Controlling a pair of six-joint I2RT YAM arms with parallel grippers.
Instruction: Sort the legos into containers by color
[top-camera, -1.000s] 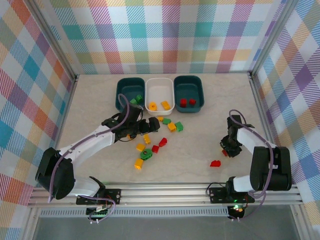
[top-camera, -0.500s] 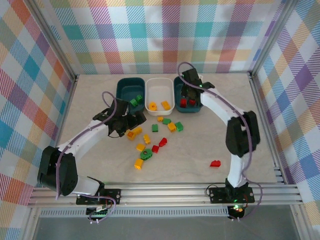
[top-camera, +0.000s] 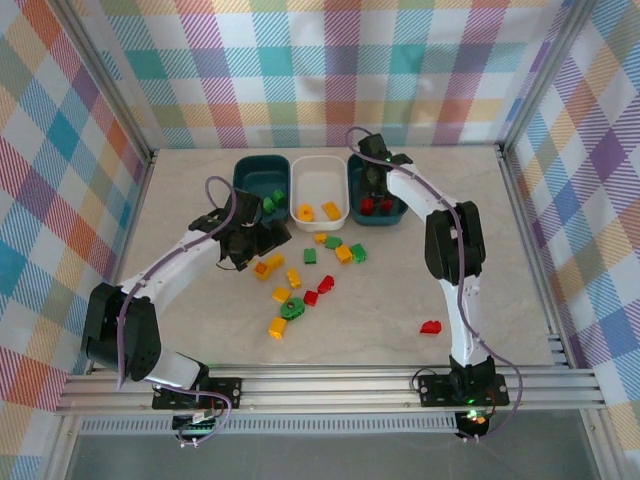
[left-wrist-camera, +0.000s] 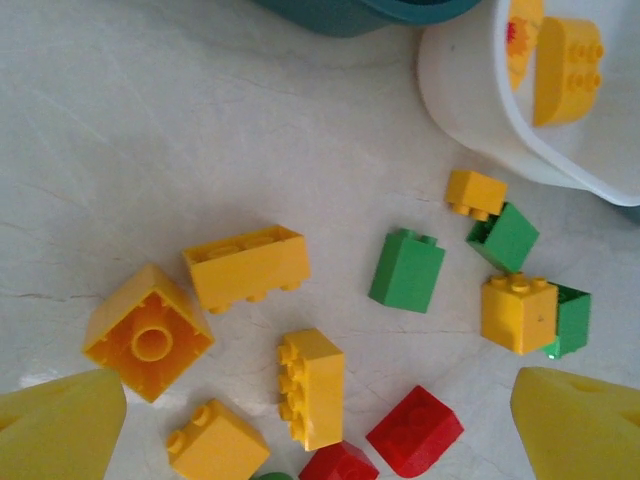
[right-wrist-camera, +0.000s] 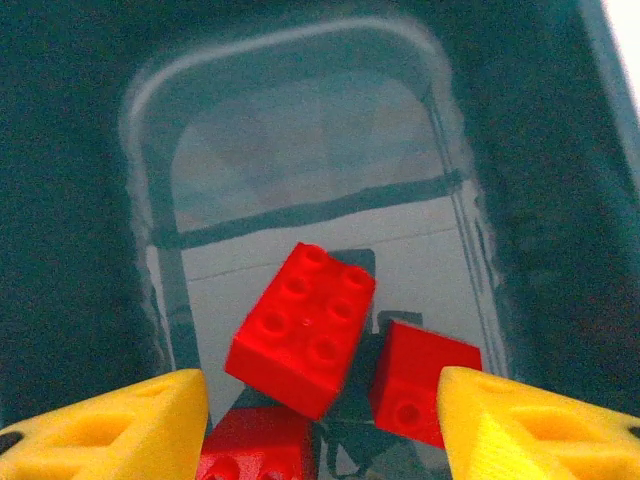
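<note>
Over the right-hand teal tub (top-camera: 398, 172) at one o'clock on the table (top-camera: 500, 250), the right gripper (right-wrist-camera: 320, 425) hangs with its jaws apart and empty. Red legos (right-wrist-camera: 300, 325) lie on the tub floor beneath it, so this reads as the drop-off end of a red placement. At ten o'clock of the loose pile, the left gripper (left-wrist-camera: 320, 425) hovers, spread wide and holding nothing, above yellow legos (left-wrist-camera: 245, 265) lying on the table. Its next move, I judge, is to descend on one yellow piece, close, then carry it toward twelve o'clock into the white tub (top-camera: 320, 178). A lone red brick (top-camera: 431, 326) lies at five o'clock.
</note>
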